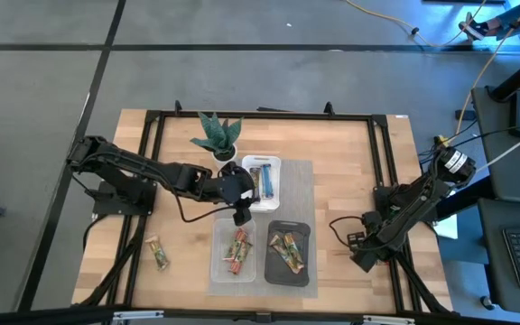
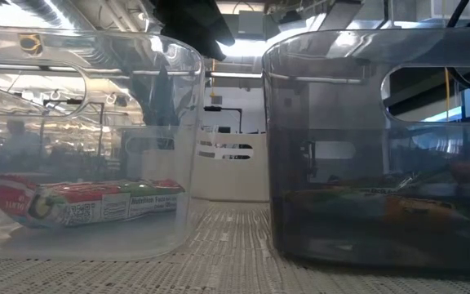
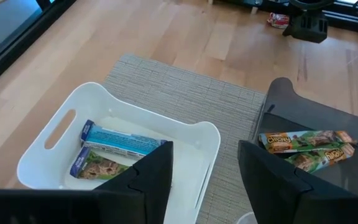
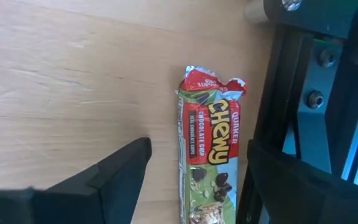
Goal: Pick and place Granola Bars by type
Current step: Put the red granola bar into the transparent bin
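My left gripper (image 1: 240, 212) (image 3: 204, 180) hangs open and empty over the grey mat, above the near rim of the white tray (image 1: 272, 165) (image 3: 53, 134), which holds one blue bar and one brown-and-green bar with a dark blue end. The clear tray (image 1: 219, 269) (image 2: 178, 163) holds red bars (image 1: 236, 249) (image 2: 88, 200). In the black tray (image 1: 303, 227) (image 3: 303, 115) lie green-and-orange bars (image 1: 287, 253) (image 3: 306, 146). Two loose bars lie flat on the wood. At the table's right side, my right gripper (image 1: 361, 250) (image 4: 197, 186) is open, its fingers standing either side of one of these two, a red-and-green bar (image 4: 207, 137) that lies flat on the wood.
A potted plant (image 1: 217, 135) stands at the far side next to the white tray. The three trays sit on a grey mat (image 1: 301, 194). A black frame rail (image 4: 291, 87) runs close beside the bar under my right gripper. Bare wood lies left of the mat.
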Controlling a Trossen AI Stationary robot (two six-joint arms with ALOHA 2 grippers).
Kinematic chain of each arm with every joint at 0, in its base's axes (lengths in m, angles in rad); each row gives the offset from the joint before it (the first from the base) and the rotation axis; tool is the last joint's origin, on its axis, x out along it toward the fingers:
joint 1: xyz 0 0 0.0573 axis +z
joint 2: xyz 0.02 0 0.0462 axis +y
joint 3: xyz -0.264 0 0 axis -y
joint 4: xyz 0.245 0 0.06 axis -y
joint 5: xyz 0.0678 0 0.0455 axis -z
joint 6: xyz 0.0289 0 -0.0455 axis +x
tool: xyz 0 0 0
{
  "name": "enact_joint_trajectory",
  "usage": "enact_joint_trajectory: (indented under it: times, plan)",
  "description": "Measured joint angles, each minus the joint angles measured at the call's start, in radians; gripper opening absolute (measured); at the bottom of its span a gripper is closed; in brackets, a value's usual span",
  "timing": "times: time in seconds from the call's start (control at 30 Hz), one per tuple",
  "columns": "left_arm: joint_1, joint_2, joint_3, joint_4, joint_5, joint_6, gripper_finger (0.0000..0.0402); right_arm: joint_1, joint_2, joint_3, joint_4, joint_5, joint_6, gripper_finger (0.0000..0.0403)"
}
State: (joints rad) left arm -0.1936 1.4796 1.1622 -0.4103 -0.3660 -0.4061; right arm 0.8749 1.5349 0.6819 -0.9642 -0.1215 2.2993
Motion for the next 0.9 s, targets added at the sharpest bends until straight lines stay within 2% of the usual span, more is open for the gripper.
enact_joint_trajectory:
  times: [0.6, 0.7, 0.9]
  plan:
    - [-0.001, 0.000, 0.000, 0.000, 0.000, 0.000, 0.0172, 0.000, 0.002, -0.003, 0.018, 0.026, -0.064, 0.0282]
    - [-0.001, 0.000, 0.000, 0.000, 0.000, 0.000, 0.0171, 0.000, 0.002, -0.003, 0.016, 0.037, -0.124, 0.0282]
    - [-0.001, 0.000, 0.000, 0.000, 0.000, 0.000, 0.0173, 0.000, 0.003, -0.003, 0.019, 0.046, -0.162, 0.0263]
